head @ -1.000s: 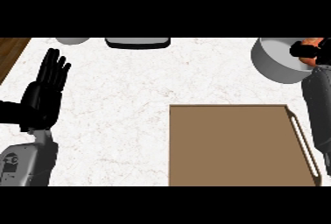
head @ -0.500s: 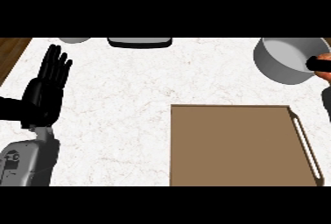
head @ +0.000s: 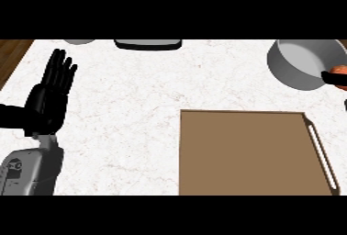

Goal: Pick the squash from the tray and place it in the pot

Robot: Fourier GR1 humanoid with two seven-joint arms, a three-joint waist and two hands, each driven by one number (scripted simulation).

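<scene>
Shifting further right, the right hand (head: 335, 78) now shows only as curled black fingers at the pot's (head: 298, 62) rim, apparently holding the orange squash (head: 339, 69); tray (head: 251, 153) bare, left hand (head: 49, 98) resting open.

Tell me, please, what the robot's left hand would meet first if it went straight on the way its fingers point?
Probably the small grey object at the far edge: the open left hand points up-view, slightly right, toward it, though depth is unclear.
</scene>
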